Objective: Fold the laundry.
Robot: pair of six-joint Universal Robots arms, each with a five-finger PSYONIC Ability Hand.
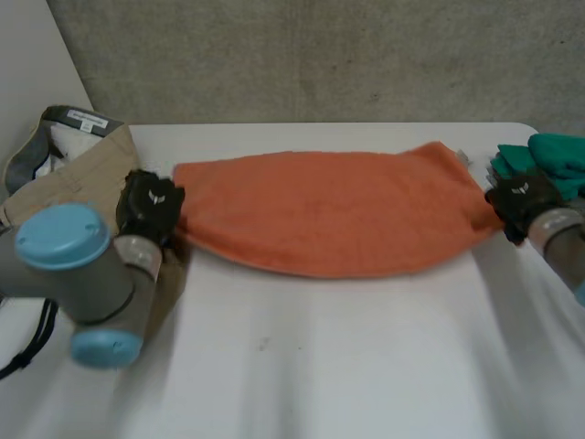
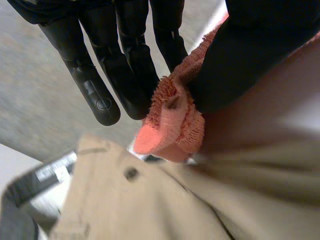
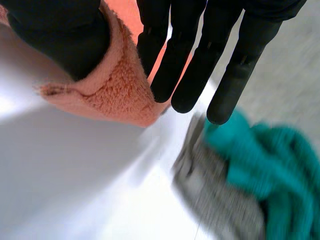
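Observation:
An orange towel (image 1: 334, 212) is held up, stretched above the table between my two hands. My left hand (image 1: 151, 207) holds its left end, and in the left wrist view the thumb (image 2: 250, 55) pinches the towel's corner (image 2: 172, 125) against straight fingers (image 2: 127, 65). My right hand (image 1: 521, 198) holds the right end. There the thumb (image 3: 60, 35) presses the towel's edge (image 3: 117, 92) against straight fingers (image 3: 200, 65).
Tan trousers (image 1: 69, 160) lie at the table's left edge under my left hand, also below the towel corner (image 2: 140, 200). A teal cloth (image 1: 548, 160) and a grey cloth (image 3: 215, 190) sit at the right edge by my right hand. White table (image 1: 320, 357) in front.

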